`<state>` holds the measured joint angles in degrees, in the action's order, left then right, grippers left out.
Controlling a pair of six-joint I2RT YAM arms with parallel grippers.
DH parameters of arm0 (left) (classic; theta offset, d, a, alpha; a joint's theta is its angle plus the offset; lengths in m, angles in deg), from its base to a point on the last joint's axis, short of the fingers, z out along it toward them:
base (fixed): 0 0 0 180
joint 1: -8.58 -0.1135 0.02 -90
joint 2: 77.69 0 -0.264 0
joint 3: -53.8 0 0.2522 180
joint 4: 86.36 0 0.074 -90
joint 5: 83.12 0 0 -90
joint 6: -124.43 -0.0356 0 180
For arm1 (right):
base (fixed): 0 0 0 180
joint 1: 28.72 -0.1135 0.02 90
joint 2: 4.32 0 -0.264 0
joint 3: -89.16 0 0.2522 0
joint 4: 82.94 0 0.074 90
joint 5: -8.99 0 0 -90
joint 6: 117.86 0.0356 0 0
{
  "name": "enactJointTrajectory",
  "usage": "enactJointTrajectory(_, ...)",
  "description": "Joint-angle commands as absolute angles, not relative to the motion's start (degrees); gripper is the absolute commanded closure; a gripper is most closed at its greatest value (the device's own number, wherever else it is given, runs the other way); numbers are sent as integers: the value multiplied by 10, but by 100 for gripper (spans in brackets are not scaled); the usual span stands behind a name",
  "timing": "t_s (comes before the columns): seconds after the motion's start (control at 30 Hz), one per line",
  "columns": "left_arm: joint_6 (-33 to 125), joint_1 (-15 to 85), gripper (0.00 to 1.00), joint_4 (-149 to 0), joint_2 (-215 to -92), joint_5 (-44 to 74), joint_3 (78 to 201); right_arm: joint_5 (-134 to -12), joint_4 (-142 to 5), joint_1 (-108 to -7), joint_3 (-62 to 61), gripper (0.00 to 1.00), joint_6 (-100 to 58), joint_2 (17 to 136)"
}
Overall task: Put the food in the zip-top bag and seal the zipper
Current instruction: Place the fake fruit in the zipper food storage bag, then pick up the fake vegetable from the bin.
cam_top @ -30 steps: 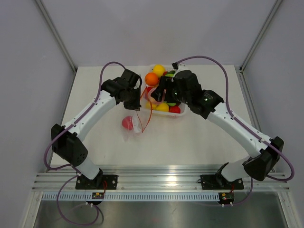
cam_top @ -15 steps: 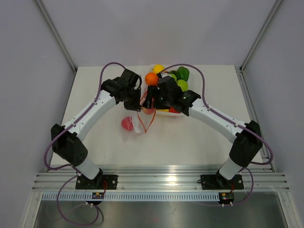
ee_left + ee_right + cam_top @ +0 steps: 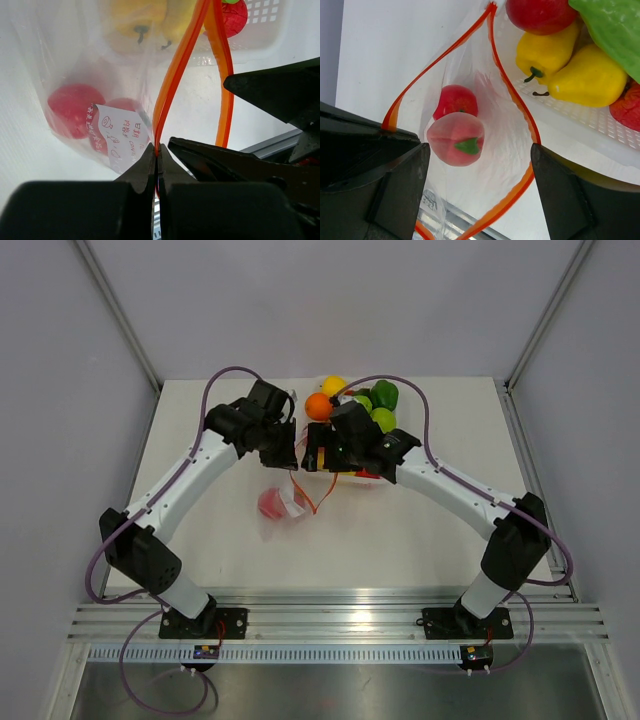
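Two food pieces are in the zip-top bag, front-left of the tray holding more food.

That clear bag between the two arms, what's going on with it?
The left claw is shut on the orange-red zipper of the zip-top bag, holding its mouth open. The right claw hangs open just above it. A pink peach and a red fruit are already inside; more toy food waits in the white tray beside it.

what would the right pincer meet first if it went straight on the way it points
Most likely the pink peach, lying beyond the open fingers of the right pincer, deeper down inside the zip-top bag. Depth is hard to judge.
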<state>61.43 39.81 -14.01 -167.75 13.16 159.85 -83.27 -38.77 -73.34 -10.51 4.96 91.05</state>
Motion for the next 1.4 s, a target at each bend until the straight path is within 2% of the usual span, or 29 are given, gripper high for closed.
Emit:
enactJointTrajectory(0.0, 611, 395, 100, -150, -1662, 145, 1619, -862, -370, -736, -132, 12, 28, 855)
enactJointTrajectory(0.07, 611, 393, 100, -149, -1662, 142, 1619, -905, -367, -735, -124, 18, 21, 833)
enactJointTrajectory(0.17, 609, 387, 100, -148, -1665, 131, 1614, -949, -365, -723, -111, 34, 12, 817)
enactJointTrajectory(0.23, 608, 381, 100, -148, -1665, 129, 1606, -952, -361, -709, -109, 38, 7, 818)
enactJointTrajectory(0.33, 609, 370, 100, -156, -1665, 128, 1591, -964, -363, -681, -101, 37, -16, 831)
enactJointTrajectory(0.37, 610, 368, 100, -156, -1665, 129, 1584, -965, -361, -669, -102, 28, -28, 838)
enactJointTrajectory(0.43, 612, 364, 100, -159, -1661, 128, 1577, -971, -353, -662, -114, 22, -84, 872)
enactJointTrajectory(0.47, 612, 364, 100, -161, -1659, 128, 1572, -978, -345, -662, -127, 15, -124, 898)
enactJointTrajectory(0.67, 616, 362, 100, -161, -1658, 130, 1575, -982, -407, -661, -118, 10, -251, 939)
enactJointTrajectory(0.97, 615, 362, 100, -159, -1659, 135, 1580, -1006, -450, -661, -168, 11, -380, 1036)
enactJointTrajectory(1.17, 615, 362, 100, -163, -1662, 137, 1573, -983, -462, -655, -188, 13, -400, 1077)
enactJointTrajectory(1.3, 617, 362, 100, -166, -1661, 143, 1571, -981, -467, -651, -197, 23, -402, 1089)
enactJointTrajectory(1.37, 619, 361, 100, -166, -1661, 144, 1570, -979, -469, -650, -196, 34, -400, 1085)
